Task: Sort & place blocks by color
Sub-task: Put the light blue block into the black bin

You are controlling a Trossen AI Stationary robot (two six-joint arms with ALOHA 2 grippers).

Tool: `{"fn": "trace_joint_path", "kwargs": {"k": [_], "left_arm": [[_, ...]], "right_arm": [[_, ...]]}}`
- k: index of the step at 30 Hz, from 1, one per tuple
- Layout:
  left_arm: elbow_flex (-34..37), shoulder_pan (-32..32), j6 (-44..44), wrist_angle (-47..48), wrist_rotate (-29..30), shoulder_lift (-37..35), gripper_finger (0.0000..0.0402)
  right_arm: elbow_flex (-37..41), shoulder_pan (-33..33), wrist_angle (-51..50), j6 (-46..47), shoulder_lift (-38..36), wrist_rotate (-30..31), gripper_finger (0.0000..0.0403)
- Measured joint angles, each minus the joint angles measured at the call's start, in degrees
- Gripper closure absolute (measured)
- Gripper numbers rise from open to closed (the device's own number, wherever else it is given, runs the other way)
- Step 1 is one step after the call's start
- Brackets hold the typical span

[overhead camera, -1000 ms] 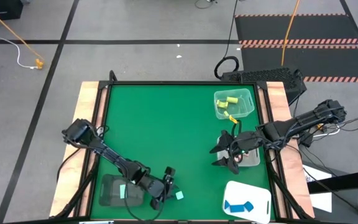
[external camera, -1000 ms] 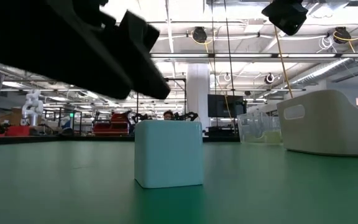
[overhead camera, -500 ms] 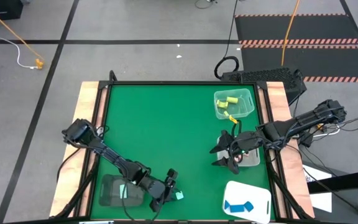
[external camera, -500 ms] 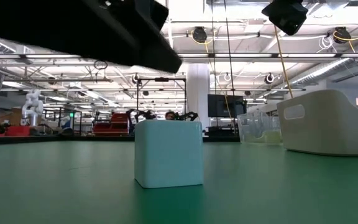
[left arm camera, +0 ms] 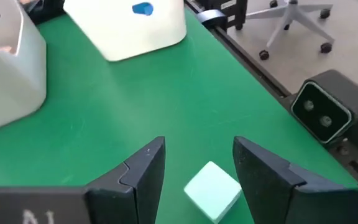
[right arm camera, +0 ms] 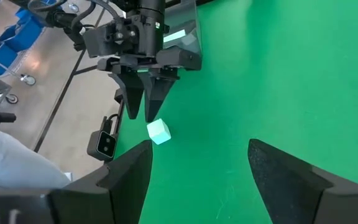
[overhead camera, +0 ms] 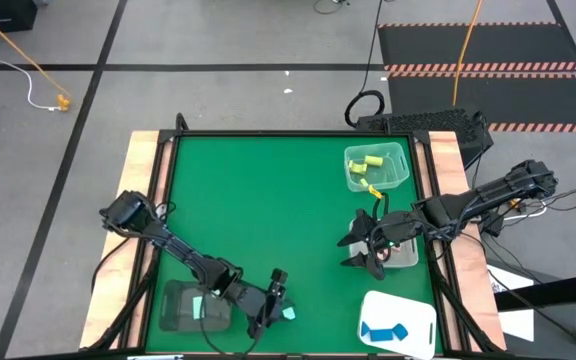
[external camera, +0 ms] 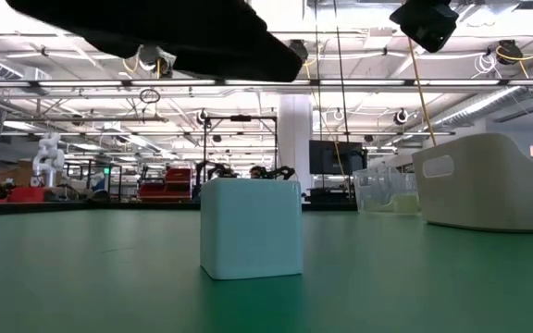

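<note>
Mint cube (left arm camera: 212, 191) below spread left hand (left arm camera: 197, 168) fingers, on table | right hand (overhead camera: 363, 250) wide, well apart

A green mat (overhead camera: 268, 210) covers the table, edged by wooden side boards (overhead camera: 140, 190). A clear tray (overhead camera: 376, 167) sits near the far right corner. A white tray (overhead camera: 399, 322) lies at the near right corner, and a dark tray (overhead camera: 181, 305) at the near left. Just beyond the table lies a black keyboard (overhead camera: 423, 124) with a coiled cable (overhead camera: 365, 104). An orange cord (overhead camera: 13, 45) crosses the grey floor. An office chair (left arm camera: 297, 18) stands beside the table.
</note>
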State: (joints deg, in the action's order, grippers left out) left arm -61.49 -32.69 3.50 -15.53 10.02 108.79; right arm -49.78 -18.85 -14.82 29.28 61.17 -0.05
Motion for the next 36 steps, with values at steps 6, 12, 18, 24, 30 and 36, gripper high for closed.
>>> {"fn": "trace_joint_path", "kwargs": {"k": [6, 12, 18, 24, 30, 36], "left_arm": [[0.0, -0.1, -11.5, 0.6, 0.0, 1.3, 0.0197], [0.0, -0.8, -11.5, -2.9, -0.2, 4.8, 0.0121], [0.0, -0.3, -8.8, -1.5, 1.9, 6.6, 0.0065], [0.0, -0.1, -11.3, -3.0, 1.7, 9.5, 0.0062], [0.0, -0.5, -13.4, -3.4, 2.5, 10.0, 0.0117], [0.0, -0.1, -15.8, -3.1, 3.0, 10.0, 0.0255]], "right_arm": [[0.0, 0.0, 0.0, 0.0, 0.0, 0.0, 0.0149], [0.0, 0.0, -0.1, 0.0, 0.0, 0.0, 0.0149], [0.0, 0.0, 0.0, 0.0, 0.0, 0.0, 0.0149], [0.0, 0.0, 0.0, 0.0, 0.0, 0.0, 0.0149], [0.0, 0.0, 0.0, 0.0, 0.0, 0.0, 0.0149], [0.0, 0.0, 0.0, 0.0, 0.0, 0.0, 0.0149]]}}
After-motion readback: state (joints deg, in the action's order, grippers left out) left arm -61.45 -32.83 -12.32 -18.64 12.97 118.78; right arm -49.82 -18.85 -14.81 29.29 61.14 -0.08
